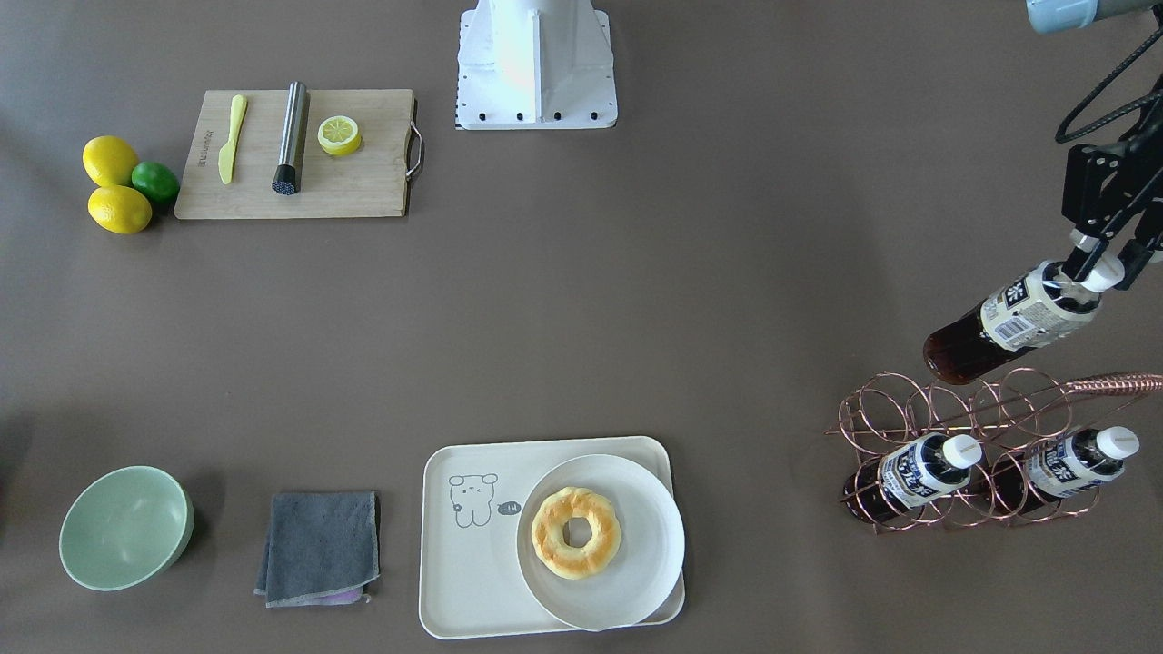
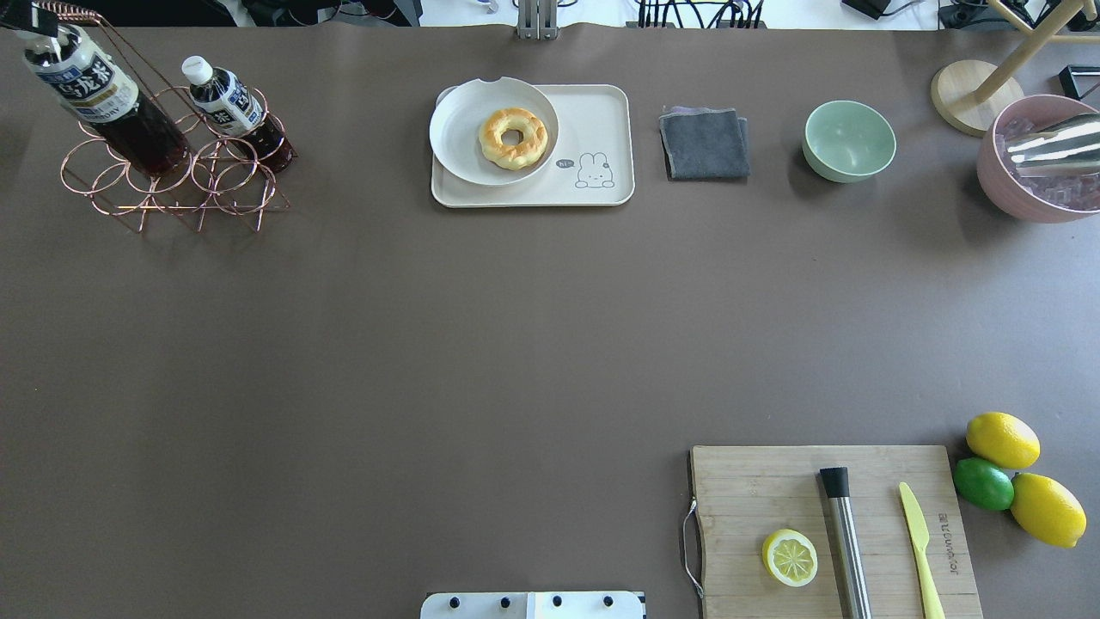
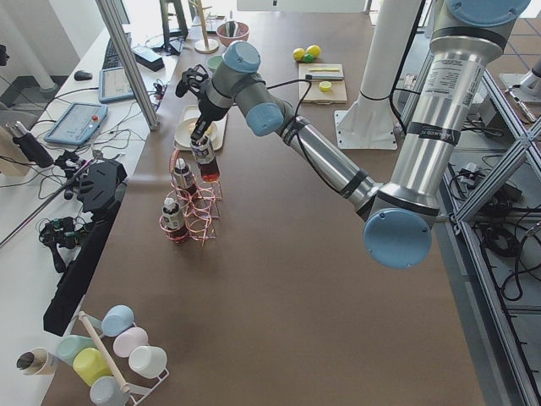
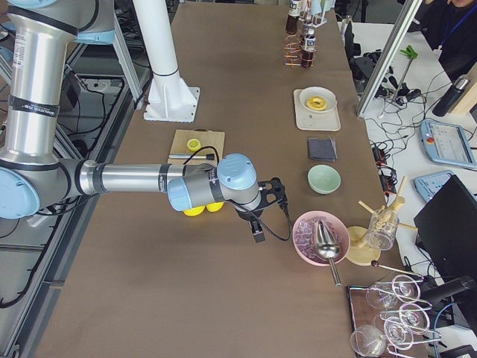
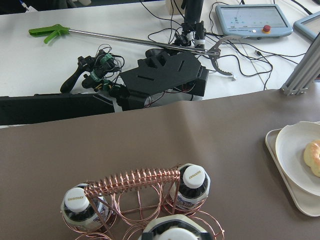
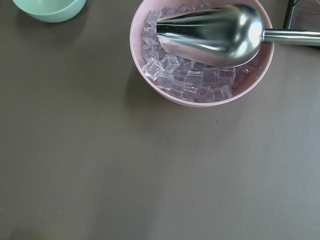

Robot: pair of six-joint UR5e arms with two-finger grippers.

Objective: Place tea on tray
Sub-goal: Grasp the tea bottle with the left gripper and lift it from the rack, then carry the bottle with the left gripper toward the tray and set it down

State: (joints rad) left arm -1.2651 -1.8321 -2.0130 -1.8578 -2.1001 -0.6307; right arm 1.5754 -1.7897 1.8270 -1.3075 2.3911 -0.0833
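My left gripper [image 1: 1096,272] is shut on the white cap of a tea bottle [image 1: 1018,316] and holds it tilted in the air just above the copper wire rack [image 1: 990,413]. The same bottle shows at the overhead view's far left [image 2: 90,90] and in the left side view [image 3: 205,161]. Two alike bottles [image 1: 919,470] [image 1: 1074,459] lie in the rack. The cream tray [image 1: 472,581] with the cartoon outline lies mid-table, well apart from the bottle. My right gripper [image 4: 257,227] shows only in the right side view, near the pink bowl; it is open.
A round white plate [image 1: 636,572] with a donut [image 1: 575,531] covers one half of the tray. A grey cloth [image 1: 320,545] and green bowl [image 1: 125,527] lie beside it. A cutting board [image 2: 825,524], lemons and an ice bowl [image 2: 1035,159] are on the right arm's side.
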